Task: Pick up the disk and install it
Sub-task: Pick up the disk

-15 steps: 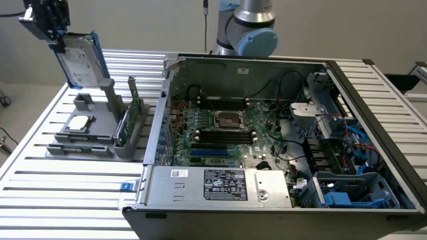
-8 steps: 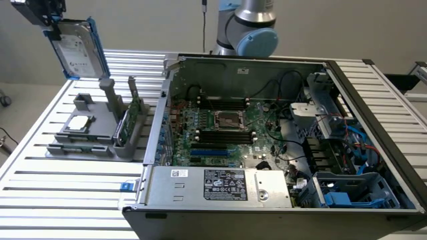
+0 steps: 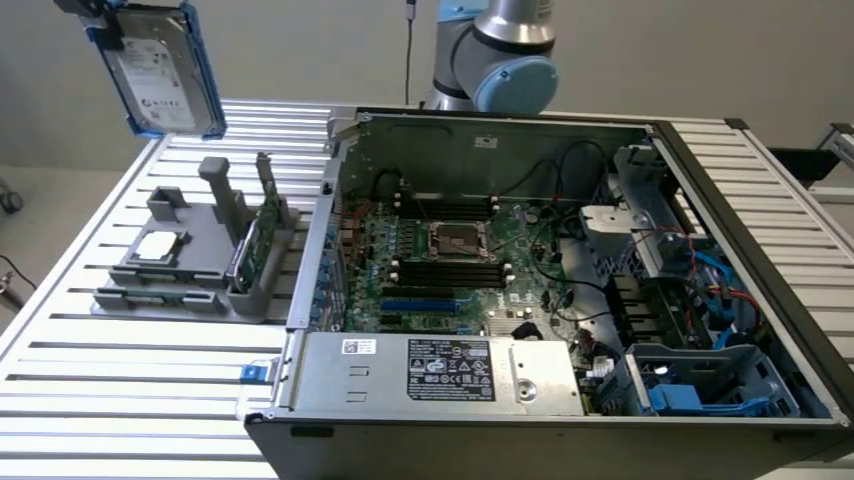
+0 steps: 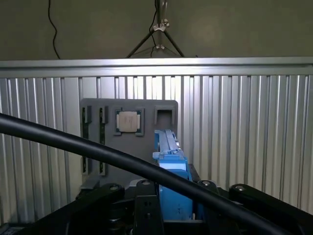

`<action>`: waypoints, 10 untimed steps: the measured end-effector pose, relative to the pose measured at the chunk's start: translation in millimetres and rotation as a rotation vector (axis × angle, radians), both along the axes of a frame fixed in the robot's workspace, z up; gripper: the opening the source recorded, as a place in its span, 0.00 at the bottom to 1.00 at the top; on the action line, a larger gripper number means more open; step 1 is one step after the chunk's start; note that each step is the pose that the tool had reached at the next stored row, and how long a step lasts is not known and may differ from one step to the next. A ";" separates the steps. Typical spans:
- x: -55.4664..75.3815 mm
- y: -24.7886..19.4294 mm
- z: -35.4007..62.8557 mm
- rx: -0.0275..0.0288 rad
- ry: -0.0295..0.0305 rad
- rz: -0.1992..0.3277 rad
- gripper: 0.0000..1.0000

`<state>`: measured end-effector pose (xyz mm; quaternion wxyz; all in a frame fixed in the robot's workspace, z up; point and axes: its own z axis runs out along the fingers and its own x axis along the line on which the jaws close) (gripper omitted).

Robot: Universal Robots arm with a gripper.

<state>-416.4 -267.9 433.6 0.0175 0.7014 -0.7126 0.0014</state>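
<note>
1. disk [image 3: 160,70] hangs upright in the air at 11 o'clock of the exterior view, above the slatted table [image 3: 80,400].
2. gripper [image 4: 177,196] is clamped on the disk's blue carrier.
3. grey holder [image 3: 200,270] at 9 o'clock carries a square chip [image 3: 158,247] and a green card [image 3: 274,215].
4. open computer case [image 3: 494,140] holds a motherboard [image 3: 454,260], with a blue bay [image 3: 707,385] at 4 o'clock.
5. black cable [image 4: 73,144] hides part of the holder in the wrist view; the exterior view's edge cuts off the gripper.

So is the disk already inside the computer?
No, the disk is up in the air above the grey holder, outside the open case.
</note>
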 end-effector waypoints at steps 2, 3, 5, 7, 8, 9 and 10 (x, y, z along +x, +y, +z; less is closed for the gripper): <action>5.8 -0.7 9.2 0.0001 0.0031 0.001 0.33; 8.7 -1.1 13.7 0.0001 0.0049 0.002 0.33; 15.2 -2.7 22.7 0.0000 0.0085 0.002 0.33; 22.7 -4.7 31.7 0.0000 0.0127 0.002 0.33; 26.3 -5.7 35.4 0.0000 0.0147 0.002 0.33; 29.8 -6.7 38.5 0.0000 0.0163 0.002 0.33; 33.3 -7.8 41.2 0.0000 0.0178 0.002 0.33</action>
